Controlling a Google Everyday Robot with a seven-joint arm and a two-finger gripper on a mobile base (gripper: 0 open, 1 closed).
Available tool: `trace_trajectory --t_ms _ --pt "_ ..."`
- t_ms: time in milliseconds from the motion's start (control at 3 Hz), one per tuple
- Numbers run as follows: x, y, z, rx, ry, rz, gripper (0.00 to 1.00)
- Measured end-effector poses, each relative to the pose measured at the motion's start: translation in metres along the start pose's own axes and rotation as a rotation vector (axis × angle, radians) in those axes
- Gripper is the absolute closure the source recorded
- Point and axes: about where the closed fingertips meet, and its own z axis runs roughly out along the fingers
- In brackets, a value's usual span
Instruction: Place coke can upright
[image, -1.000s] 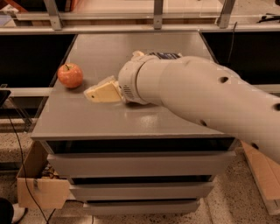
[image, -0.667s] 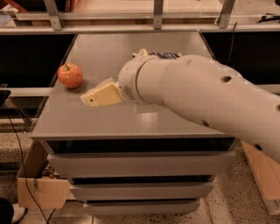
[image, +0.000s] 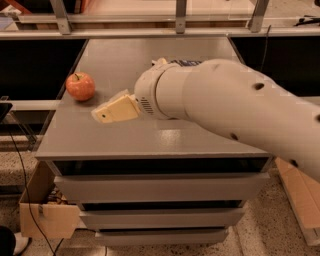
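The coke can does not show in this view; it is either hidden or out of view. My gripper (image: 111, 110) is cream-coloured and points left, low over the grey table top (image: 150, 55), on the end of my big white arm (image: 225, 105). The arm reaches in from the right and covers the middle and right of the table. A round red-orange apple (image: 80, 86) stands on the table at the left, a short way beyond and to the left of the gripper, not touching it.
The table is a grey cabinet with drawers (image: 160, 187) below its front edge. An open cardboard box (image: 42, 210) and a black cable (image: 25, 190) are on the floor at the lower left. A metal rail (image: 150, 32) runs behind the table.
The gripper has hardly moved. The apple has not moved.
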Motion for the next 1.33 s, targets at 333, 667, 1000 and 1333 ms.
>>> trace_trajectory --t_ms 333,667,1000,1333 --pt "0.002 0.0 0.002 -0.011 0.011 0.011 0.0" --pt "0.004 0.0 0.003 -0.02 0.019 0.017 0.0" --pt "0.005 -0.002 0.004 -0.032 0.03 0.029 0.0" --pt "0.008 -0.011 0.008 -0.055 0.053 0.057 0.0"
